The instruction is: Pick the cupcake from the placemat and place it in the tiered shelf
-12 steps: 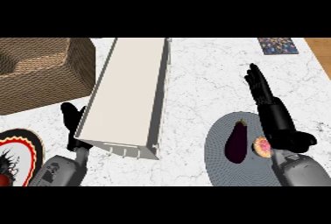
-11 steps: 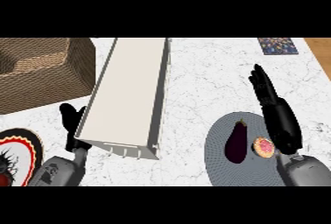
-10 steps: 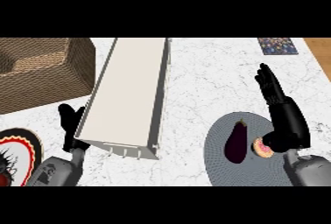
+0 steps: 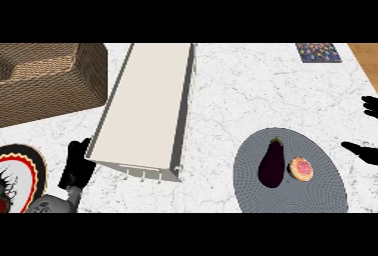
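The cupcake [image 4: 301,168] lay on the round grey placemat [image 4: 325,195] at the lower right of the marble counter [image 4: 251,90], its pink-frosted top facing up, just beside a dark purple eggplant [image 4: 272,163] that lay lengthwise on the same mat to its left; whether the two touched could not be told. The right hand [image 4: 367,152] showed only at the right edge of the view, as dark fingertips poking in beside the placemat and a second dark tip [image 4: 371,106] higher up the same edge; too little of it was visible to tell whether it was open or closed, and it was apart from the cupcake. The tiered shelf [image 4: 151,107], a long pale cream unit, stretched from the top of the view down toward the lower left, well apart from the placemat, with a row of small pegs hanging under its near end. The left hand [image 4: 77,162] rested just beside the shelf's near left corner, fingers straight and pointing up, holding nothing, its grey forearm [image 4: 53,204] coming in from the lower edge. A brown wicker basket [image 4: 52,80] sat at the upper left of the counter, a plate [image 4: 18,175] with a red, black and white pattern lay at the lower left edge, and a small dark patterned square [image 4: 319,52] lay near the top right corner.
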### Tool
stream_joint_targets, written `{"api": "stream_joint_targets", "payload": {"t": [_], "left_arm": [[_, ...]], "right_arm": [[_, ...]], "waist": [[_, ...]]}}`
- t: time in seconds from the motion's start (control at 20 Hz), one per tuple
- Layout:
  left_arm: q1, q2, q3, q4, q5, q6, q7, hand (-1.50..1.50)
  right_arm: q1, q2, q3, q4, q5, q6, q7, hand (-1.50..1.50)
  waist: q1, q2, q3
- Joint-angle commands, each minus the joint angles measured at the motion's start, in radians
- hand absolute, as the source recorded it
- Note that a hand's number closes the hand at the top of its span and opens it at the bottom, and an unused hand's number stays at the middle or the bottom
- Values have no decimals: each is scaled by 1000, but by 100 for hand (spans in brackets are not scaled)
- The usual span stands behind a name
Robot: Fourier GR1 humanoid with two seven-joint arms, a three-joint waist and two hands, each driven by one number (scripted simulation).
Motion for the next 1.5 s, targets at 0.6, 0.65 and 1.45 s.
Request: {"api": "stream_joint_targets", "payload": {"t": [0.6, 0.65, 1.45], "left_arm": [[19, 5, 53, 87, -14, -78, -66, 0], [18, -6, 36, 88, -14, -86, -58, 0], [50, 1, 81, 73, -31, -133, -81, 0]], "right_arm": [[56, -209, 93, -123, 8, 521, -44, -150], [-45, -245, 114, -136, 46, 503, 52, -150], [-64, -55, 448, -583, 630, 282, 708, -150]], "waist": [[-19, -13, -5], [2, -10, -7], [5, -8, -3]]}}
